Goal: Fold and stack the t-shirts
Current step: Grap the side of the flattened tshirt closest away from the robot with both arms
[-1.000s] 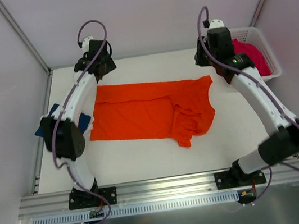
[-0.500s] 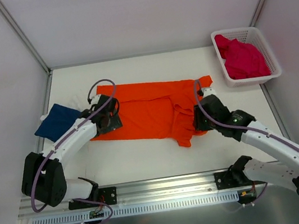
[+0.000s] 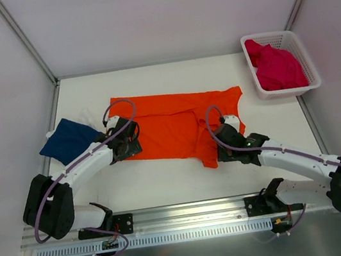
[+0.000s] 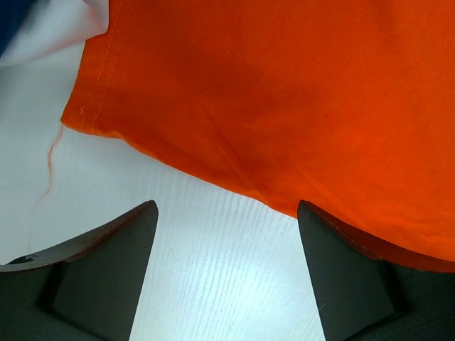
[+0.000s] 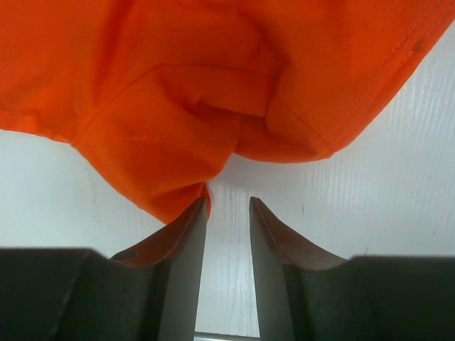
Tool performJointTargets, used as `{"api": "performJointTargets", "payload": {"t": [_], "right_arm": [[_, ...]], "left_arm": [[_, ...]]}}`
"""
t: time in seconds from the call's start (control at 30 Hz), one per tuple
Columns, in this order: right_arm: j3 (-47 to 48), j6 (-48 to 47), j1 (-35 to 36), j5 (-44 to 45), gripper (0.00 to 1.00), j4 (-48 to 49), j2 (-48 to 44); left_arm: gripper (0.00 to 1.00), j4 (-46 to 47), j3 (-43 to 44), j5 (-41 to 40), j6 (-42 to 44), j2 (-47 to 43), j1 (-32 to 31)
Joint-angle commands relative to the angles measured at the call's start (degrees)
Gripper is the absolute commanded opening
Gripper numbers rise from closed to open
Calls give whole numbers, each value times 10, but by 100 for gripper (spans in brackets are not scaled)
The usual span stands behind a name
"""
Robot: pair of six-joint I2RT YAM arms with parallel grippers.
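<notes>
Presently the orange t-shirt (image 3: 164,126) is seen spread across the middle of the white worktop (image 3: 166,180), its right part rumpled and doubled over on itself. The navy t-shirt (image 3: 68,139) is laid in a folded bundle at the worktop's left edge, just beside the orange one. The magenta t-shirt (image 3: 275,66) is heaped inside the white mesh basket (image 3: 310,67) at the far right corner.

The left claw (image 4: 226,209) is held low at the near left corner of the orange t-shirt. Its jaws are spread wide and nothing is gripped; bare worktop is seen between the fingers, with the stitched hem lying just beyond their tips.

The right claw (image 5: 227,204) is lowered to the bunched near right end of the same shirt. Its jaws are parted only narrowly, and nothing is caught between them. A hanging point of orange cloth is seen at the tip of one finger, while the gap itself shows only white worktop.
</notes>
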Motion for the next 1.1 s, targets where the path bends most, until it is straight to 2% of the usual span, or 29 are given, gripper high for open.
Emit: {"api": "performJointTargets", "payload": {"t": [0.0,0.43,0.8,1.07], "right_arm": [[-4,48,15,33,34,5,29],[19,83,18,67,31,3,150],[60,79,17,114,31,-39,145],[74,74,16,126,33,-32,164]], "left_arm": [[81,16,-8,3,-14,-1,-2],[82,15,-15,-20,8,-38,-1],[83,16,-6,-25,12,-2,-1],[83,16,-10,-27,12,-2,-1]]}}
